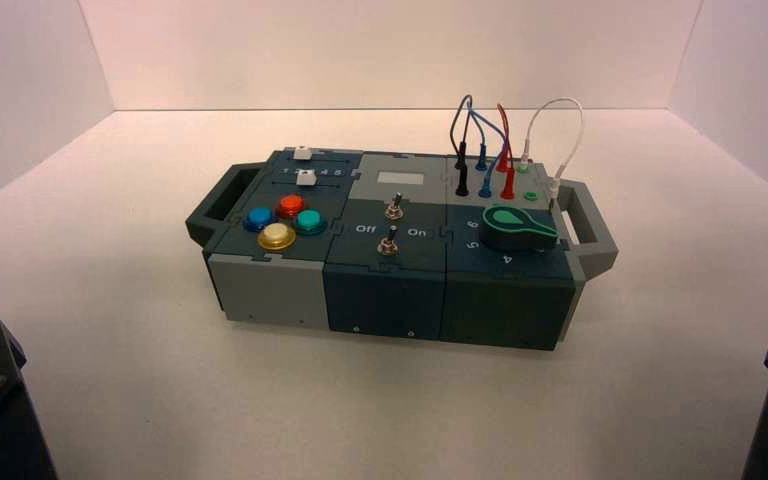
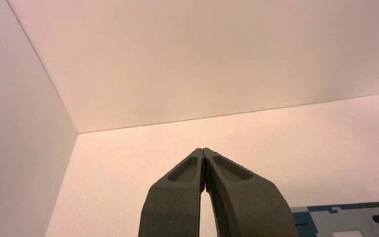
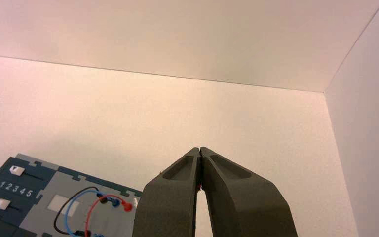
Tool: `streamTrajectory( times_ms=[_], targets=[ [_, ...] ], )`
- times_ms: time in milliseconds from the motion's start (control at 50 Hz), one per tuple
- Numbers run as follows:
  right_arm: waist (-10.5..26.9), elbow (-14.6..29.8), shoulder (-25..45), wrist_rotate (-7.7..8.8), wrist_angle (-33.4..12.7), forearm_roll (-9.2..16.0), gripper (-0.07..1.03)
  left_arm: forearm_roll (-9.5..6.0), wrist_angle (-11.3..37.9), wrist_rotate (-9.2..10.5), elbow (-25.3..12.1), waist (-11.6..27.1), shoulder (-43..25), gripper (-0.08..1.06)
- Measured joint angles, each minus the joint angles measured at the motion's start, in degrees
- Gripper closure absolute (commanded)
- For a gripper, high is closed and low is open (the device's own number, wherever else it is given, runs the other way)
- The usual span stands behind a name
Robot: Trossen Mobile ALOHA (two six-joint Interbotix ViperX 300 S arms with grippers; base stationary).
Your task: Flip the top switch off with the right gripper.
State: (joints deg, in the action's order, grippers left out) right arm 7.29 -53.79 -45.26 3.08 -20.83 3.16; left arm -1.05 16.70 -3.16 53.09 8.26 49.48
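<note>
While both arms sit parked, right pincer [image 3: 200, 149] and left pincer [image 2: 204, 150] pressed together, the top switch [image 1: 395, 208] seems upright.

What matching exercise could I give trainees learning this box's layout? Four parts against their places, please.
Column one:
1. top switch
2. green knob
3. yellow button
4. wires

Column two:
A. far right corner of the box
B. middle, bordering the light-grey plate
C. near left, frontmost of four buttons
D. near right, by the numbers

Pairs: 1-B, 2-D, 3-C, 4-A

Both arms wait off the box: left gripper and right gripper, jaws together.
</note>
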Motion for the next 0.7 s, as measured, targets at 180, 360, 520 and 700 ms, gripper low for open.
streamTrajectory(
  times_ms=[180,360,520,700],
  targets=[
    [0.0,0.0,0.0,0.09,-0.1,0.0,0.99,0.09,0.0,0.00,0.0,0.0,0.1,1.01],
    [0.0,0.0,0.2,0.00,-0.2,0.0,0.99,0.09,0.0,0.00,0.0,0.0,0.7,1.01],
    [0.0,0.0,0.4,0.00,-0.5,0.0,0.99,0.00,0.5,0.00,0.0,0.0,0.8,1.01],
    [1.2,0.6,0.5,0.00,-3.4,0.2,0.99,0.00,4.3,0.00,-0.1,0.0,0.2,1.01]
  ],
)
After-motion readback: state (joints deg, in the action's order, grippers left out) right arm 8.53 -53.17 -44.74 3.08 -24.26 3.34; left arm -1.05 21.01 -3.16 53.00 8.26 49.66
